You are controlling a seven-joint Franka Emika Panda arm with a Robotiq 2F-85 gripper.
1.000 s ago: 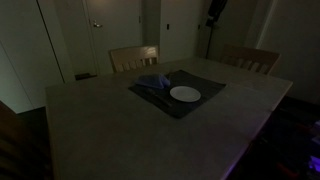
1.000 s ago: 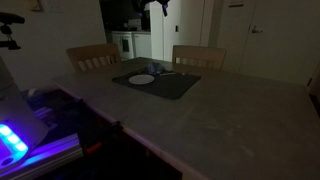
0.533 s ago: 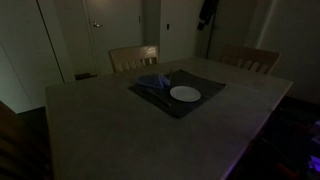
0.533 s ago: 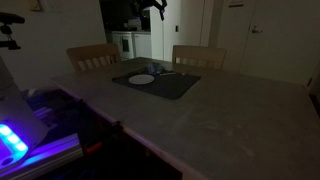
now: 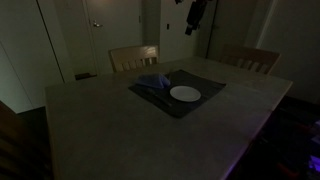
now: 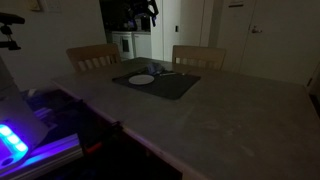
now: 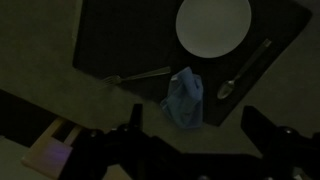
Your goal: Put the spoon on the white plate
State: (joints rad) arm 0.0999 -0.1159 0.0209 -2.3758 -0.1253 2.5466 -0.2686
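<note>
In the wrist view a white plate (image 7: 213,25) lies on a dark placemat (image 7: 110,40). A metal spoon (image 7: 245,68) lies on the mat beside the plate, bowl end toward me. A crumpled blue cloth (image 7: 184,100) lies near the spoon. My gripper (image 7: 197,130) is open and empty, high above the mat's edge, its dark fingers spread either side of the cloth. In both exterior views the gripper (image 5: 195,15) (image 6: 148,10) hangs far above the table, behind the plate (image 5: 185,94) (image 6: 142,79). The spoon shows only faintly in the second exterior view.
A fork (image 7: 140,74) lies on the mat on the cloth's other side. Two wooden chairs (image 5: 133,58) (image 5: 250,58) stand at the table's far side. A purple-lit device (image 6: 20,140) sits off the table's near corner. The room is very dark.
The gripper has moved sideways high above the table, toward the left of both exterior views, still open. Nothing on the table has moved.
</note>
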